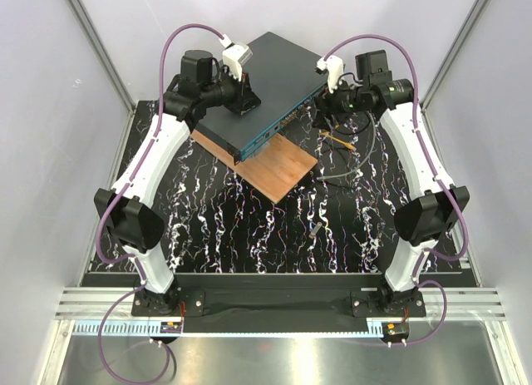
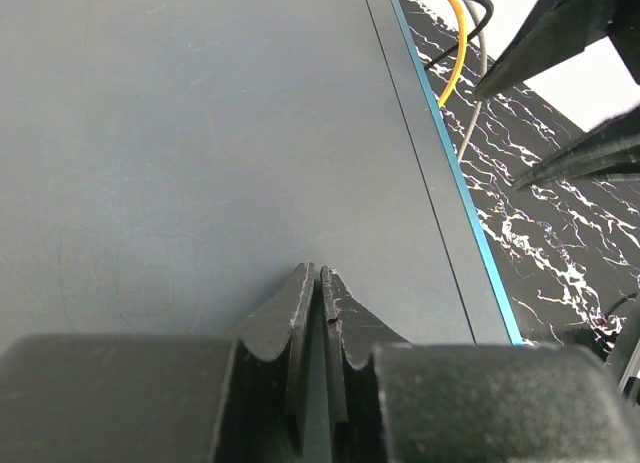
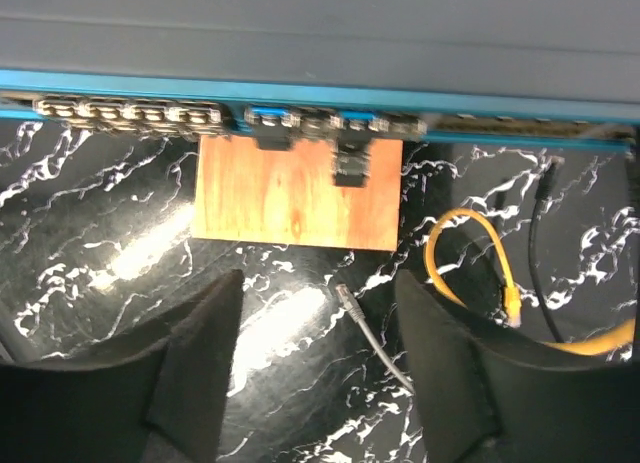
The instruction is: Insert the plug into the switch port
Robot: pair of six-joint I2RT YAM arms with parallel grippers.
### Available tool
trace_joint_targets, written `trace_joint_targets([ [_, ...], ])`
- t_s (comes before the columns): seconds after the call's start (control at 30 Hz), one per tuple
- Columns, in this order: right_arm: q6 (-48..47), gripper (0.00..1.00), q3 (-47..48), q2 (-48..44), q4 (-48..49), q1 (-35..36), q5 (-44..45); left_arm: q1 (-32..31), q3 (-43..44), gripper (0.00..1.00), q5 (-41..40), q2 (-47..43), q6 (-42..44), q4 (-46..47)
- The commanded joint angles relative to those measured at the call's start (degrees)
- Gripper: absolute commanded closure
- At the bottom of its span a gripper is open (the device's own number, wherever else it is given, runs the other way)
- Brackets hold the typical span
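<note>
Plug (image 3: pixel 344 292): pale grey, on end of grey cable (image 3: pixel 385 353), lying loose on black marbled mat (image 3: pixel 100 233) well below spread fingers of right gripper (image 3: pixel 318 281), touching neither. Wooden board (image 3: pixel 290 198): just beyond plug, tucked under switch (image 1: pixel 266 81), teal socket row facing plug. Left gripper (image 2: pixel 318 283): closed together, empty, tips on switch top. Yellow cable (image 3: pixel 470 223): coiled right of plug.

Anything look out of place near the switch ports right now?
Yes. The plug lies loose on the mat in front of the switch ports, unplugged, well below the open, empty right gripper fingers.
</note>
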Motion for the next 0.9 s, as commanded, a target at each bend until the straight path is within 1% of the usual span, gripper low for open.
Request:
trace_joint_targets([
  [0.0, 0.85, 0.39, 0.35, -0.82, 0.74, -0.94, 0.04, 0.85, -0.74, 0.88, -0.31, -0.26, 0.61, -1.49],
  [0.03, 1.2, 0.53, 0.79, -0.38, 1.35, -0.94, 0.31, 0.85, -0.83, 0.88, -0.22, -0.26, 0.61, -1.49],
  [0.13, 2.87, 0.71, 3.69, 1.9, 1.36, -0.77, 0.31, 0.85, -0.65, 0.88, -0.13, 0.0, 0.52, -1.41],
  [0.17, 3.14, 0.74, 5.35, 2.52, 1.27, -0.68, 0.05, 0.85, -0.39, 0.88, -0.13, 0.09, 0.35, -1.4],
  [0.37, 4.02, 0.76, 7.82, 4.55, 1.62, 0.72, -1.27, 0.94, -0.3, 0.88, -0.31, 0.44, 0.17, -1.14],
  [0.67, 5.07, 0.76, 10.02, 6.57, 3.47, 1.17, 1.1, 0.94, -0.48, 0.88, -0.57, 0.44, -0.36, -0.7],
  [0.87, 5.51, 0.76, 11.6, 8.24, 3.82, 1.43, 0.93, 0.94, -0.39, 0.88, -0.66, 0.35, -0.36, -0.79],
])
